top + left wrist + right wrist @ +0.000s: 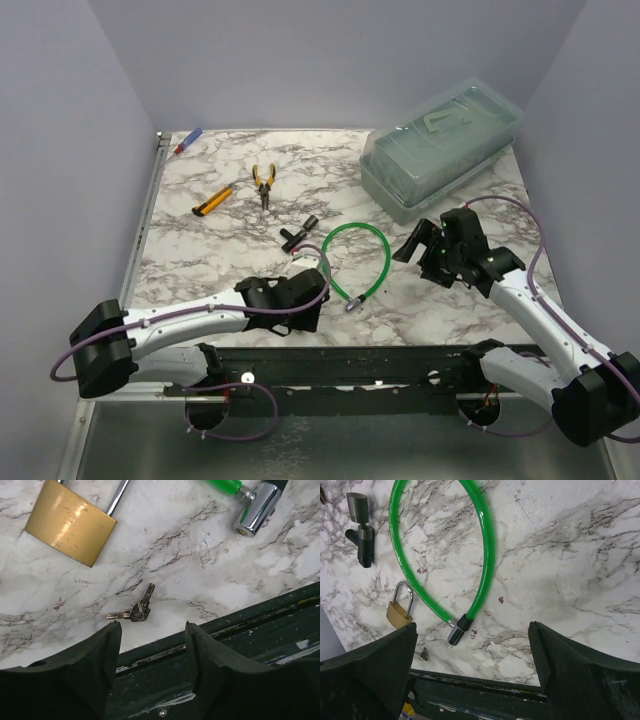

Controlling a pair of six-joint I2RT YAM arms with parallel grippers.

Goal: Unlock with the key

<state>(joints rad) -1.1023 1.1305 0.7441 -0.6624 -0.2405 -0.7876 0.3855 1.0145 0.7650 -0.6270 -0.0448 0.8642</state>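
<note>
The key (pixel 134 612), tiny and silver, lies flat on the marble just beyond my left gripper (pixel 151 624). That gripper's jaws stand apart with nothing between them, over the table's front edge. The small brass padlock (pixel 69 524) lies farther off to the upper left, its shackle pointing away. In the right wrist view the padlock (pixel 399 614) and the key (pixel 424 654) show at lower left. My right gripper (pixel 472 625) hangs wide open above the marble, right of the green cable (pixel 487 555). In the top view my left gripper (pixel 305 285) hides the padlock and key; my right gripper (pixel 415 245) is apart.
The green cable's chrome end (pixel 256 506) lies right of the key. A black rail (pixel 380 365) runs along the near edge. Farther back are a black T-shaped part (pixel 298 235), pliers (pixel 263 185), a yellow knife (pixel 212 201), a pen (pixel 187 140) and a lidded plastic box (pixel 440 148).
</note>
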